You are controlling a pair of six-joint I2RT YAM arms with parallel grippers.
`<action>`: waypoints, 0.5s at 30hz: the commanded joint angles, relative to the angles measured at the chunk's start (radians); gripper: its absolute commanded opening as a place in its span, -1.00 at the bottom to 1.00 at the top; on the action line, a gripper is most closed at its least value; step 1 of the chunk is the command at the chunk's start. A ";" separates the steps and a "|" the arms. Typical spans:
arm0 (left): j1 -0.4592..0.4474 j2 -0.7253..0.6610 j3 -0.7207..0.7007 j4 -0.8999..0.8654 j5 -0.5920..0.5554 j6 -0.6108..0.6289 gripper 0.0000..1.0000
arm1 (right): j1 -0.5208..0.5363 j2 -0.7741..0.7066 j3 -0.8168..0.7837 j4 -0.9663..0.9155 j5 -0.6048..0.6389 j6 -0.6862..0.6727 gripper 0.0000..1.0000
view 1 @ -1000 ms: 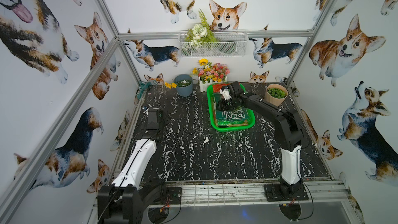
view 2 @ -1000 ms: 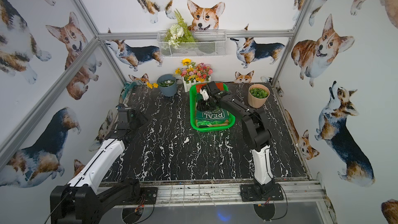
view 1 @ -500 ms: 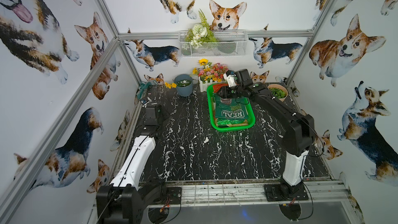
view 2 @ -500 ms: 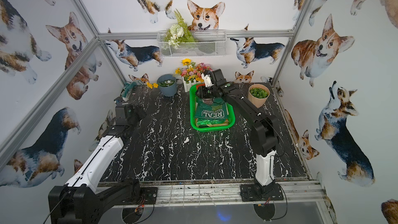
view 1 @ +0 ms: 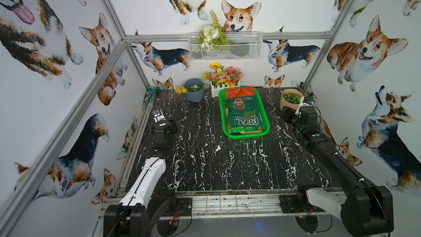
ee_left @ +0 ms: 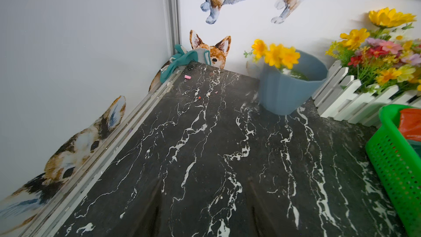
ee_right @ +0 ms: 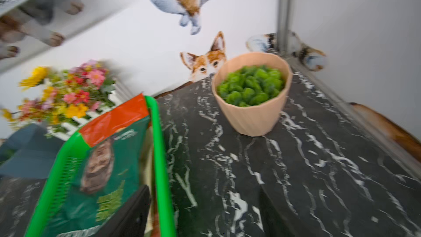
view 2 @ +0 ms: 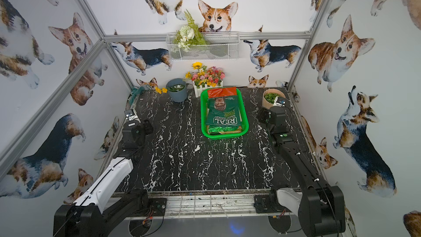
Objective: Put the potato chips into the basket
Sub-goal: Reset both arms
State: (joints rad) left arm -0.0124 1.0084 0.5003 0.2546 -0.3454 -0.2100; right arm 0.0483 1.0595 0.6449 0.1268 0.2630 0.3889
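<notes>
1. Leave chips [view 1: 243, 112] lying stacked inside basket [view 1: 242, 136]
2. Draw right gripper [ee_right: 204, 189], parted and empty near basket's right side, away without clipping rim
3. Park left gripper [ee_left: 205, 182], likewise parted and empty, well left of basket

The basket [view 1: 267, 131] sits far back on the desk [view 1: 205, 160], stacked with chips: a REAL bag [view 1: 245, 116] on top, an orange bag [view 1: 239, 92] at its far end. The right end effector [view 1: 287, 115] hangs beside the pot [view 1: 284, 107], and the left end effector [view 1: 172, 126] is near the desk's left edge.
</notes>
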 commanded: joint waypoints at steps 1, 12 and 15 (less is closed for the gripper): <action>0.004 -0.005 -0.084 0.184 -0.044 0.069 0.25 | -0.014 -0.033 -0.152 0.275 0.178 -0.093 0.56; 0.012 0.230 -0.174 0.407 -0.071 0.068 0.28 | -0.018 0.135 -0.387 0.754 0.184 -0.217 0.62; 0.012 0.306 -0.200 0.539 -0.049 0.069 0.28 | -0.019 0.172 -0.429 0.861 0.141 -0.270 0.63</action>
State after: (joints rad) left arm -0.0010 1.2728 0.3164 0.6193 -0.4107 -0.1493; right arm 0.0307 1.2121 0.2375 0.7818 0.4351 0.2012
